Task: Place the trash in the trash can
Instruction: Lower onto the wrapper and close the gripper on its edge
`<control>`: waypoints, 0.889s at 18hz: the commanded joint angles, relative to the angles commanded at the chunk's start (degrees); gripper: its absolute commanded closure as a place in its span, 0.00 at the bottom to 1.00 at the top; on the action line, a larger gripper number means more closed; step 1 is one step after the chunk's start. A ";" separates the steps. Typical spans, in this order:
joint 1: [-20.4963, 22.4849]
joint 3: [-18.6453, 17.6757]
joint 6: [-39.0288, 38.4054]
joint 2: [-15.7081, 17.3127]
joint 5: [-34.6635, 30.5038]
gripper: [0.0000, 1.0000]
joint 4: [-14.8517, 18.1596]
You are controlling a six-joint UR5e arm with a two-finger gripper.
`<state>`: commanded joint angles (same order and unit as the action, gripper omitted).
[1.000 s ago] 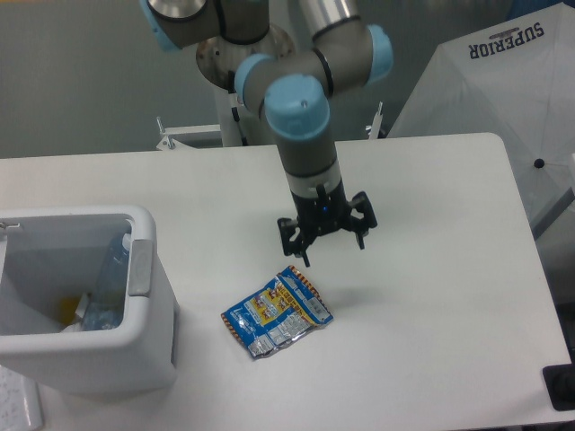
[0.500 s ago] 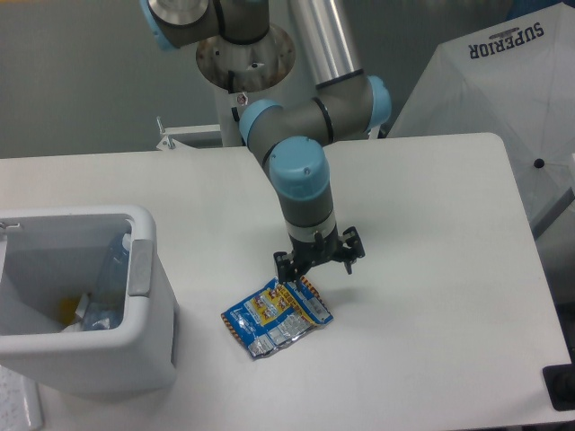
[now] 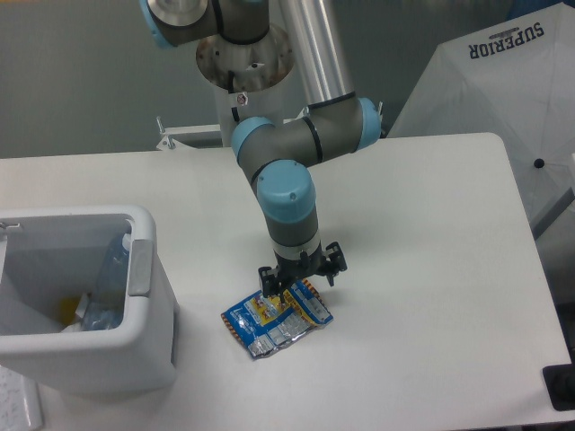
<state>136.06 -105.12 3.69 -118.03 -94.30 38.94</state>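
1 item left — I'm hovering the gripper (image 3: pixel 293 285), jaws spread wide, over the wrapper (image 3: pixel 277 322) lying flat at the trash can's (image 3: pixel 144 269) 3 o'clock; bottle (image 3: pixel 110 278) is lying inside.

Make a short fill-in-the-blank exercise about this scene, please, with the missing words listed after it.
1. The gripper is open just above the ____ wrapper.
2. The crushed bottle lies inside the ____.
3. The trash can stands to the ____ of the wrapper in the picture.

Missing words: snack; trash can; left

crinkled glossy foil wrapper (image 3: pixel 277 321), smooth plastic bin (image 3: pixel 144 314)
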 joint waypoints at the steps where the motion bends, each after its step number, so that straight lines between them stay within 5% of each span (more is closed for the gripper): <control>1: -0.09 0.09 -0.09 -0.53 -0.18 0.00 0.09; 3: -0.09 0.09 0.00 -0.62 -0.18 0.03 0.17; 16: -0.18 0.44 0.35 -0.09 1.67 0.77 0.44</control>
<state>135.88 -104.68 4.04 -118.12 -92.64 39.38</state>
